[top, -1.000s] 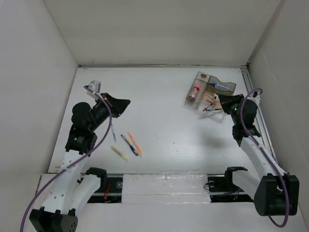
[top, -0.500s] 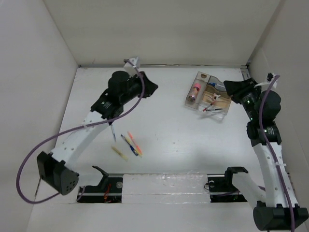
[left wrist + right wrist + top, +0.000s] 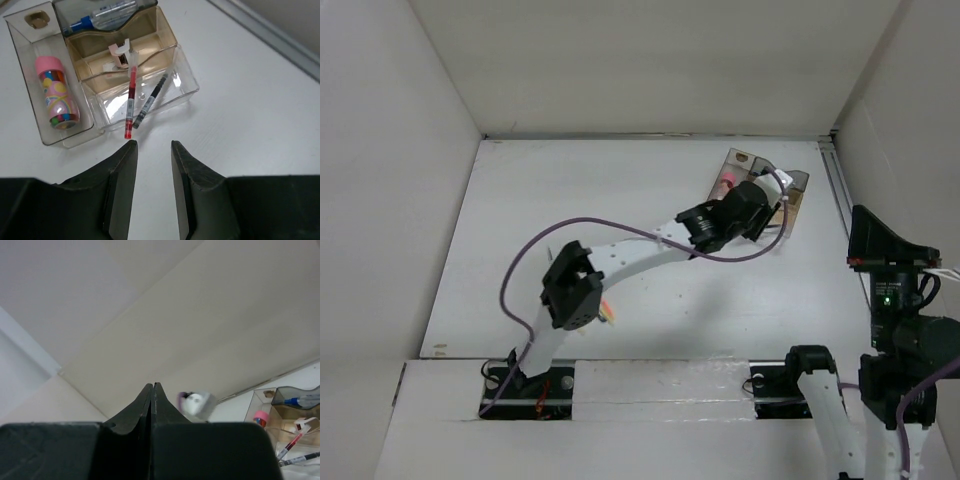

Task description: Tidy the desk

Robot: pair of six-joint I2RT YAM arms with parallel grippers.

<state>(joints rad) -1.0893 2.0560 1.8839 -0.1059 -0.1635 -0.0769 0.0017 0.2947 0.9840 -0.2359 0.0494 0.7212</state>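
Since half a second ago the left arm (image 3: 630, 255) has swung from just left of the desk's middle across to the clear tray (image 3: 186, 75) at the far right. The right arm (image 3: 895, 330) has withdrawn from that tray to the near right edge and is raised.

Desk: white tabletop. The tray sits at its far right near the rail. Loose pens (image 3: 609, 312) lie near centre-left, mostly hidden under the left arm's elbow.

Left pincer (image 3: 152, 145): jaws parted by a narrow gap, nothing between them, just short of the tray's front wall.

Right pincer (image 3: 152, 386): jaws pressed together, holding nothing, aimed at the back panel.

Tray contents: pink-capped bottle (image 3: 56, 95) in the left compartment. A red pen (image 3: 130, 100) and a black pen (image 3: 150, 100) lean out over the front wall.

Risk, as judged: the overhanging pens lie directly ahead of the left pincer. A forward move with so narrow a gap could knock them out or shove the light tray. The elbow or its cable could also scatter the loose pens.
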